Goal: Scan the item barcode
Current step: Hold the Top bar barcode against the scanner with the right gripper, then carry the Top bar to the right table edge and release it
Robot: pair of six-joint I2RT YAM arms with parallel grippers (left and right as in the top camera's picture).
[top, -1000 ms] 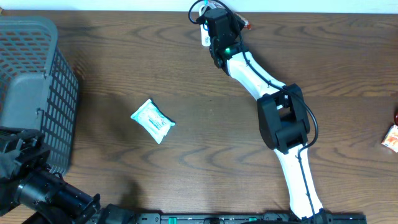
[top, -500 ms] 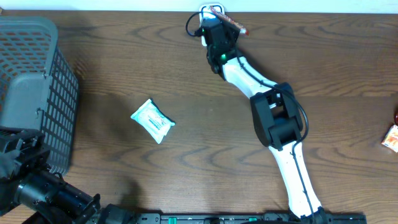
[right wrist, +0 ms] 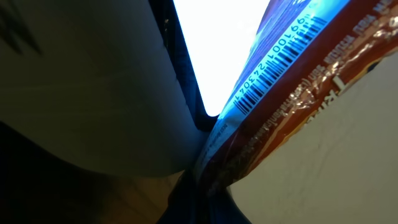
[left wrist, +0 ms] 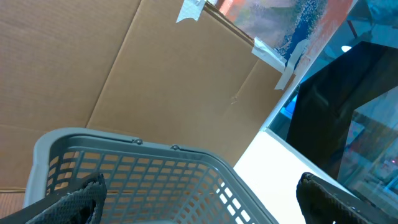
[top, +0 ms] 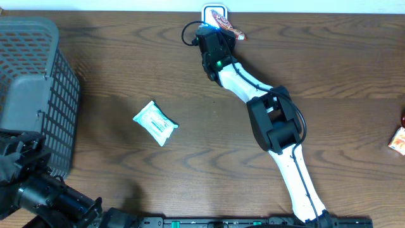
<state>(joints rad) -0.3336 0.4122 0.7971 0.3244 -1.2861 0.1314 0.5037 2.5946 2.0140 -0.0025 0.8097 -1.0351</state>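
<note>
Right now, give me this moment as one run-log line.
right jaws: shut on snack packet | barcode: visible, beside lit scanner | left jaws: open, by basket

the red wrapper bears a barcode with digits starting 99100; other print is illegible.

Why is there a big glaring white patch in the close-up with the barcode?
Right wrist view: the white patch is overexposed, probably a lit scanner face; blue light tints the barcode on the packet, still sharp. Overhead view: the same glow at the table's far edge.
</note>
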